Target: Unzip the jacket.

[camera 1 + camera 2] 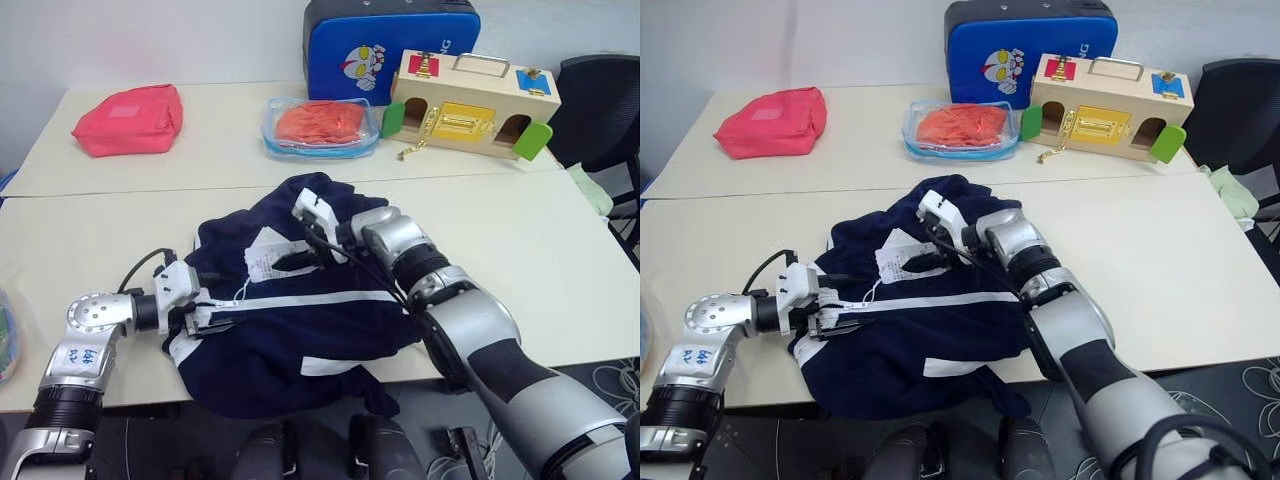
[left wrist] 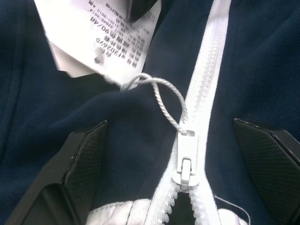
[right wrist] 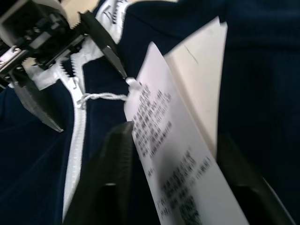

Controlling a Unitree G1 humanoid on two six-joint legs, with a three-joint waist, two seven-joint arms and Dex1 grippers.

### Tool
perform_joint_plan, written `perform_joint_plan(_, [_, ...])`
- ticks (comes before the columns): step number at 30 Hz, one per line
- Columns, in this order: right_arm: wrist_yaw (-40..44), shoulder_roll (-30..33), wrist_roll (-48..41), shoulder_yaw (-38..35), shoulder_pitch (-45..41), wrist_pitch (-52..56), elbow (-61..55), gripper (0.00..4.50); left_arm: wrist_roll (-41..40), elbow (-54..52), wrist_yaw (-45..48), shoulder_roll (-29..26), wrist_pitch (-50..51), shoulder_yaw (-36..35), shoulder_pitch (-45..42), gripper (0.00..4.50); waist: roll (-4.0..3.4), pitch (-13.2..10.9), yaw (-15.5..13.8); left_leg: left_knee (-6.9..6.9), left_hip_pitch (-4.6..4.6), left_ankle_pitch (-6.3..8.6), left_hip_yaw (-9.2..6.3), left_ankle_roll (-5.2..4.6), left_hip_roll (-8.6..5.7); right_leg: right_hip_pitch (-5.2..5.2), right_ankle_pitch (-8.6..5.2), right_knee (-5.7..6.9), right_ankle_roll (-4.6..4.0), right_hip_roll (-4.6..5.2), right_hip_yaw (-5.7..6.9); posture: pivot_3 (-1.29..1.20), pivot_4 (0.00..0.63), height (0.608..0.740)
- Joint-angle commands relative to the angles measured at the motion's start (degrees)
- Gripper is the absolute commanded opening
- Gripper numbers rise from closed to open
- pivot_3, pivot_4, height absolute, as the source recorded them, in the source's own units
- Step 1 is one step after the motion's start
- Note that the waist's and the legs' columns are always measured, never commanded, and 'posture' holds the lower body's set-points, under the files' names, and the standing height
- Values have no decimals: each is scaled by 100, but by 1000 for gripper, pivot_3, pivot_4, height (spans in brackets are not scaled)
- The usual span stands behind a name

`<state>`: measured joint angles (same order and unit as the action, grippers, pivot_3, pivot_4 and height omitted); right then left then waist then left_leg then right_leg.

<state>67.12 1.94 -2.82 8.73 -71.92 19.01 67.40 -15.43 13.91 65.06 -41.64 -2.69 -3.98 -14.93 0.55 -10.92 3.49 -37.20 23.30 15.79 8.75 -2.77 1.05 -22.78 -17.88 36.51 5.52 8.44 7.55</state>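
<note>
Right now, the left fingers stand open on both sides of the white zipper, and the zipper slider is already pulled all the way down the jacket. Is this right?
Not quite. The left fingers do stand open on both sides of the white zipper, but the slider sits near the zipper's top end on the jacket: the teeth beyond it are closed. The left wrist view shows it.

head stereo: high, looking down | wrists: close | shared: jacket (image 1: 290,330) zipper (image 2: 206,79)

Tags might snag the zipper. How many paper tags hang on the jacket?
2 paper tags, overlapping, tied by string to the zipper pull on the jacket; more may hide in folds.
</note>
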Motion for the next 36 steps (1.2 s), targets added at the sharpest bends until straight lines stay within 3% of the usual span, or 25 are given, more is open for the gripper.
perform_joint_plan(1, [-120, -19, -149, -280, -145, -157, -53, 414, 45, -19, 12, 10, -77, 41, 52, 4500, 0, 0, 0, 0, 0, 0, 0, 0, 0, 0, 0, 0, 0, 0, -1, 0, 150, 740])
perform_joint_plan(2, [-45, 1, -163, -311, -132, -197, -112, 38, 43, -18, 11, 13, -82, 39, 52, 4500, 0, 0, 1, 0, 0, 0, 0, 0, 0, 0, 0, 0, 0, 0, -1, 0, 150, 740])
perform_joint_plan(10, [949, 759, -452, -339, 283, 694, -1694, 38, 55, -60, 80, -86, 581, 196, 256, 4500, 0, 0, -21, 0, 0, 1, -5, -1, -2, 1, 0, 0, 0, 4, -1, 0, 150, 740])
perform_joint_plan(23, [797, 2606, -723, -451, 1733, 1715, -4097, 38, 433, 473, -159, -372, 1194, 504, 467, 4500, -42, 28, -14, 6, -23, 0, -2, 6, 2, 17, 0, -6, 0, 6, 0, 0, 150, 740])
perform_joint_plan(29, [467, 3243, -795, -733, 2203, 1371, -4155, 38, 410, 497, -174, -402, 1165, 502, 532, 4500, -84, 54, -4, 12, -37, 1, 10, 7, 6, 20, 0, -7, 0, 4, -3, 0, 150, 740])
perform_joint_plan(33, [278, 4155, -691, -1164, 2441, 520, -3259, 38, 361, 436, -165, -429, 1081, 442, 693, 4500, -95, 61, -37, 14, -49, 10, 16, 4, 6, 31, 0, -16, 0, 6, -5, 0, 150, 740])
perform_joint_plan(36, [192, 4416, -711, -1332, 2363, -92, -2580, 38, 371, 441, -162, -440, 1021, 431, 733, 4500, -104, 66, -7, 25, -79, 16, 32, 5, 6, 46, -1, -49, 0, 5, -13, 0, 150, 740])
